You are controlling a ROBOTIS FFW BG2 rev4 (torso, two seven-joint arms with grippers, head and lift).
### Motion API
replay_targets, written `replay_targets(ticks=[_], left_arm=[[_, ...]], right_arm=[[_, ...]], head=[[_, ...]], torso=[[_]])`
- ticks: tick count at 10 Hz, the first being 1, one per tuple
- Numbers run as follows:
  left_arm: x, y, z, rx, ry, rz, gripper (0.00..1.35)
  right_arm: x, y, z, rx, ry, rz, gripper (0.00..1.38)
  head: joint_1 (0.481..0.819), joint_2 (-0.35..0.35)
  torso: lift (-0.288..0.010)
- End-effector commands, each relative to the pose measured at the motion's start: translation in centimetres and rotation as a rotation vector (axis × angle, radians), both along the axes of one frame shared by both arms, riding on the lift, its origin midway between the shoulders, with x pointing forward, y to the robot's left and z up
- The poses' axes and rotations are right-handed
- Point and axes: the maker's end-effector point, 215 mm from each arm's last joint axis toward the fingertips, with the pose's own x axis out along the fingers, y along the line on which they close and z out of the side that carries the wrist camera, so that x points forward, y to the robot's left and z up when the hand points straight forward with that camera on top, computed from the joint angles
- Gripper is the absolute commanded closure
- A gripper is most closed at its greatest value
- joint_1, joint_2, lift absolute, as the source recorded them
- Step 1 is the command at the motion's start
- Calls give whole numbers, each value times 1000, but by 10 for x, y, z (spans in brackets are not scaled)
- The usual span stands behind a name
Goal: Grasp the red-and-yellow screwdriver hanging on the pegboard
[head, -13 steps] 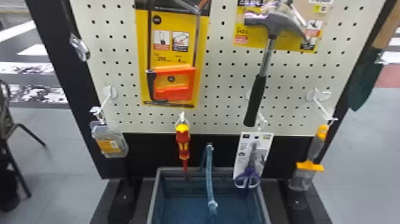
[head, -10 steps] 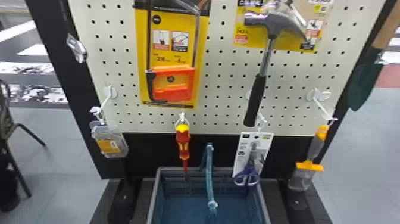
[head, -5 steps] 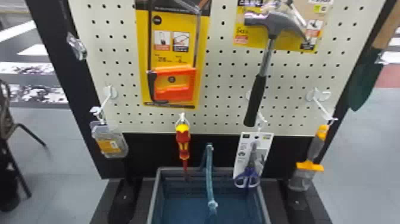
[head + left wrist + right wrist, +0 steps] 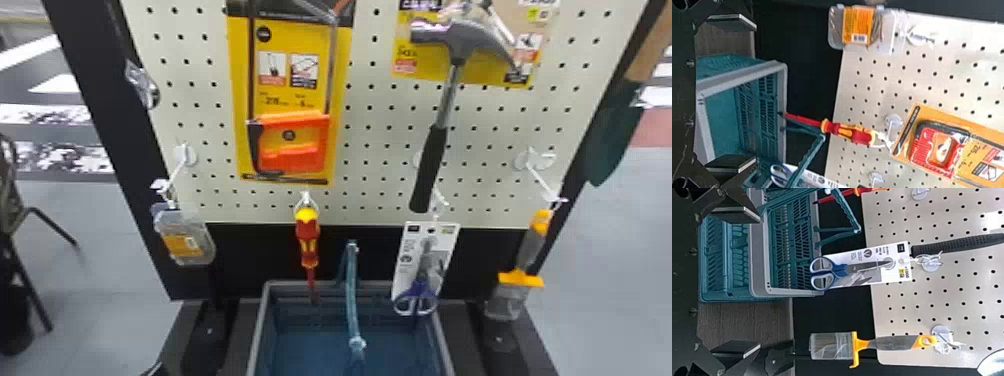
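In the head view, a dark sliver of what looks like my left gripper (image 4: 152,370) shows at the bottom edge, left of the basket and below the red-and-yellow screwdriver (image 4: 308,239). The screwdriver hangs from a white hook, handle up and shaft down over the basket's rear rim. My left gripper (image 4: 730,93) stands open with nothing between its fingers, and the screwdriver (image 4: 850,132) is out beyond them. The right gripper (image 4: 738,282) is also open and holds nothing; part of the screwdriver (image 4: 856,192) lies at that view's edge.
The basket (image 4: 270,320) with its raised handle (image 4: 352,290) is below the screwdriver. Around it hang a clear case (image 4: 185,240), a carded saw (image 4: 290,145), a hammer (image 4: 431,165), scissors (image 4: 417,295) and a brush (image 4: 520,277). Black posts flank the pegboard (image 4: 375,200).
At the head view's bottom edge, the dark sliver has come in left of the basket. The screwdriver hangs where it was.
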Motion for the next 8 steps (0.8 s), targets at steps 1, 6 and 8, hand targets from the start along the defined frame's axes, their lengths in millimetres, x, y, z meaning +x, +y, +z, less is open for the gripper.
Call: replay_targets(ticks=[1, 6, 8], left_arm=[[15, 0, 3, 8, -4, -42, 127], [74, -21, 35, 93, -87, -289, 131], [93, -34, 48, 101, -115, -358, 130]], right_arm=[[0, 0, -1, -1, 2, 0, 167], [3, 3, -1, 1, -3, 7, 165], [3, 5, -2, -2, -2, 9, 165]], head=[[549, 0], [549, 0], [549, 0]], torso=[[-100], [-100], [-100]])
